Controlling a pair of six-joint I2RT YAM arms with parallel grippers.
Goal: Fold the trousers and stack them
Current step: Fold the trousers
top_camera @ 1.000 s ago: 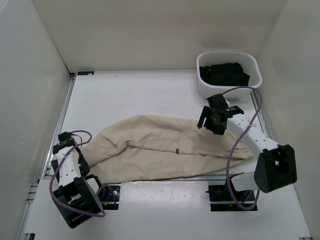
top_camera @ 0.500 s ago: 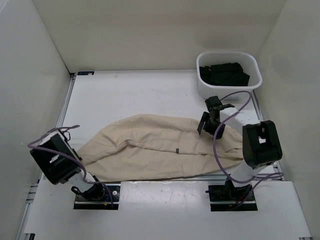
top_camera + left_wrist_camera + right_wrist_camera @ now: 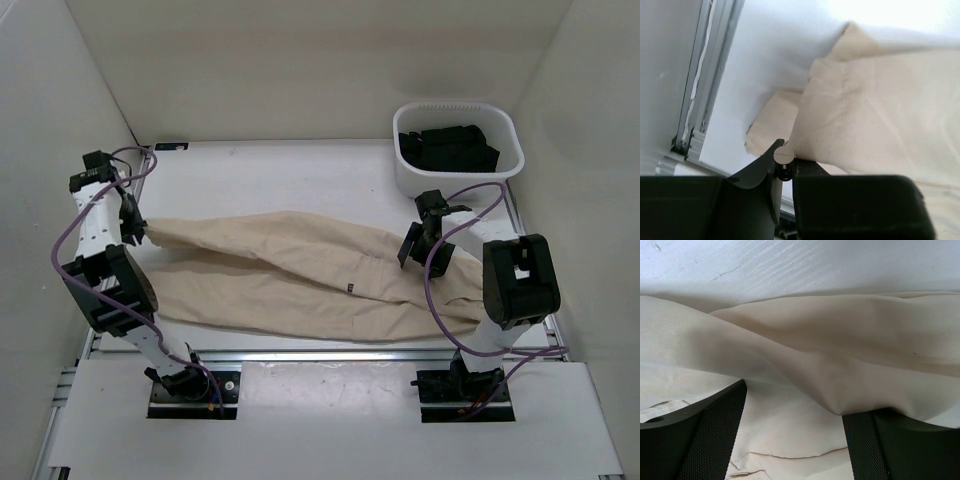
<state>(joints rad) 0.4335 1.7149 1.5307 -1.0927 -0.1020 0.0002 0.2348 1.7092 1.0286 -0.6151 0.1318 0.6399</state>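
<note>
I count one pair of trousers (image 3: 300, 280) on my one counter (image 3: 270, 180): two legs and one small dark tag (image 3: 349, 288). There is one white basket (image 3: 420, 182). The black garments (image 3: 447, 147) in it are bunched together, so I cannot tell how many there are. I have two claws in view, the left claw (image 3: 138, 230) and the right claw (image 3: 418, 252).

trousers (image 3: 300, 280): soft matt cloth | table (image 3: 280, 180): smooth white | basket (image 3: 404, 175): white plastic
</note>
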